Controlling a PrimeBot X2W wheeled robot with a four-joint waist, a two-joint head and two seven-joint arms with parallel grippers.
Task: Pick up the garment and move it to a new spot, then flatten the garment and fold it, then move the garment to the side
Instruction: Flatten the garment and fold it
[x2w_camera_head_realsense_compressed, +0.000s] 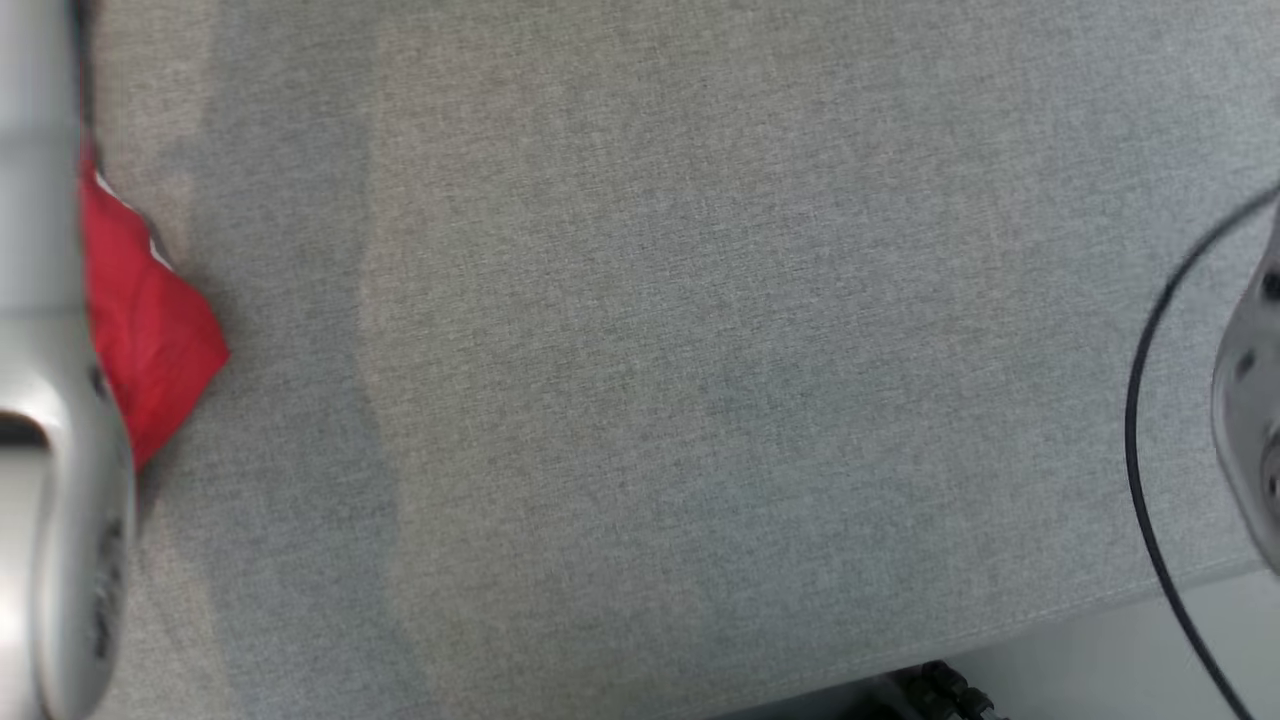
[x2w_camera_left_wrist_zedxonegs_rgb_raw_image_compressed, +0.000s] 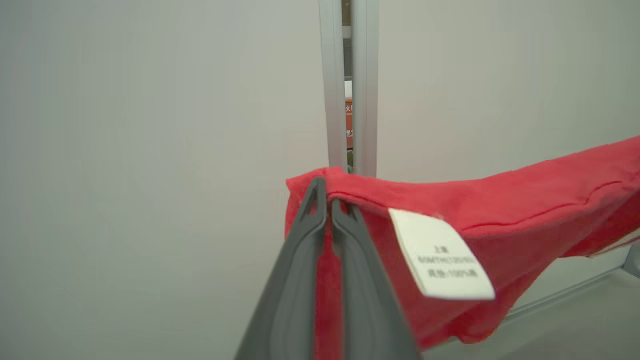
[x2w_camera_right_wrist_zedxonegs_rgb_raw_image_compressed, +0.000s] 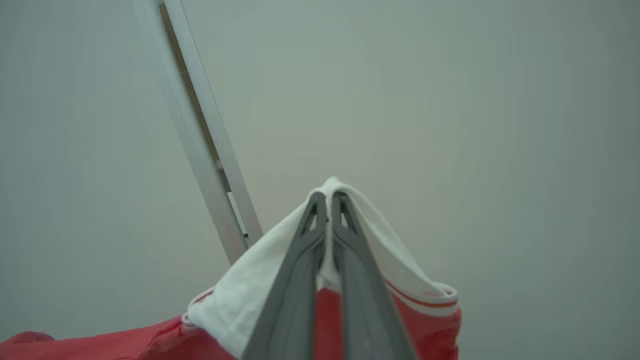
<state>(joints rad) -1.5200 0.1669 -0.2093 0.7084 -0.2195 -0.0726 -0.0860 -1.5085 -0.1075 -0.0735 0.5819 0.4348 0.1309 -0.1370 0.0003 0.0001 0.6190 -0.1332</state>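
From the head, the red garment (x2w_camera_head_realsense_compressed: 150, 330) shows at the left side of the grey table (x2w_camera_head_realsense_compressed: 700, 350), next to a pale arm (x2w_camera_head_realsense_compressed: 55, 450). The left gripper (x2w_camera_left_wrist_zedxonegs_rgb_raw_image_compressed: 327, 197) is squeezed tight on the garment's red edge, near a white tag (x2w_camera_left_wrist_zedxonegs_rgb_raw_image_compressed: 440, 255). The right gripper (x2w_camera_right_wrist_zedxonegs_rgb_raw_image_compressed: 328, 197) is squeezed tight on its white trim (x2w_camera_right_wrist_zedxonegs_rgb_raw_image_compressed: 240, 295).

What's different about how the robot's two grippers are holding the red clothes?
The left gripper pinches the garment by its red hem, next to a white label; the right gripper pinches a white band with a red stripe. From the left gripper the garment stretches off to one side of its wrist view; at the right gripper cloth drapes down both sides of the fingers. Shared: both have jaws shut on the same garment.
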